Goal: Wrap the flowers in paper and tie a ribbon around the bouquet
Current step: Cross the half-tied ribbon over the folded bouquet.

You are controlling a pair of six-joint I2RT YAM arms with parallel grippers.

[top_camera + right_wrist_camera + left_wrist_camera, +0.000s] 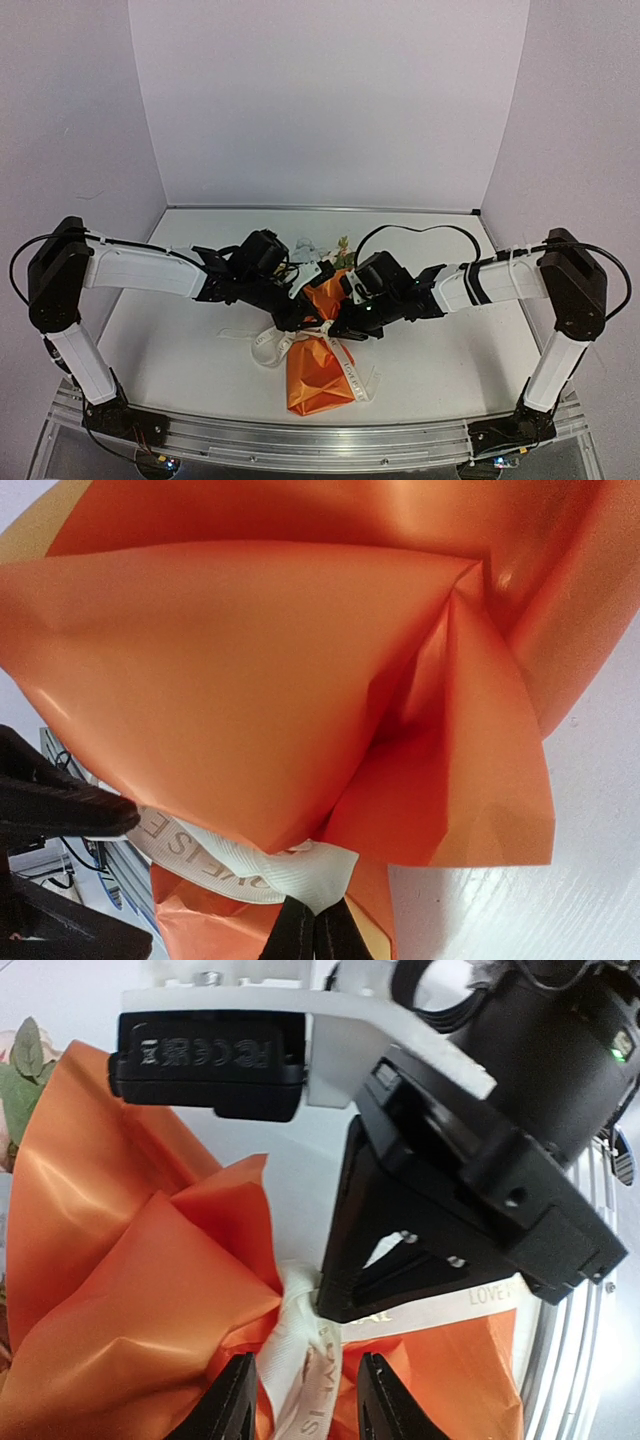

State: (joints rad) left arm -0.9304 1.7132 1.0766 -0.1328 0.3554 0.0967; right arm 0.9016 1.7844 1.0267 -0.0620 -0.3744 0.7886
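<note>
Orange bouquet [318, 375] flat on the bench [450, 350], squared-off end nearest | ribbon [275, 345] looped round its pinched middle | left end effector [312, 1405] fingers apart, ribbon between them — right end effector [315, 930] clamped tight on the ribbon | flowers [343, 248] poking out the far end

A flat, smooth white tabletop [450, 350] fills the floor of a plain three-sided booth. A matte, pale lilac-white back panel [330, 100] stands upright along its far edge, meeting a matching left side panel [60, 120] and right side panel [585, 120] at the corners. A ribbed silver aluminium rail [320, 442] runs along the near edge. The light is soft and even, with faint sheen on the tabletop.
</note>
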